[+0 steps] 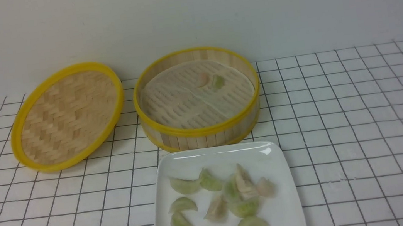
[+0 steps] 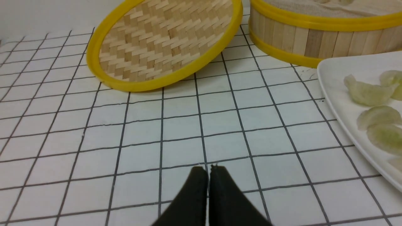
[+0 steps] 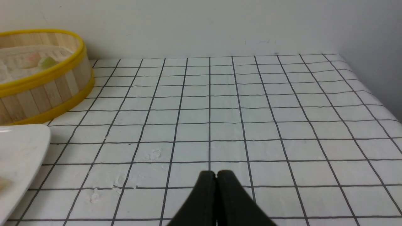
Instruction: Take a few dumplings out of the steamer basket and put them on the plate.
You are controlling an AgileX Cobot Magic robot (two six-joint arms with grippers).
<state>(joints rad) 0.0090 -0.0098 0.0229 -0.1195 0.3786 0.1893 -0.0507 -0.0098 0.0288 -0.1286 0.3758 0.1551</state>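
The steamer basket stands at the back middle of the table, with a pinkish dumpling and a green dumpling lying side by side on its liner. In front of it the white plate carries several green and pinkish dumplings. My left gripper is shut and empty, low over the cloth to the left of the plate. The right gripper is likewise shut with nothing in it, over the cloth to the right of the plate and basket. Neither arm shows in the front view.
The woven lid with a yellow rim leans tilted to the left of the basket. A white cloth with a black grid covers the table. A pale wall rises behind, and the table's right edge lies near a side wall.
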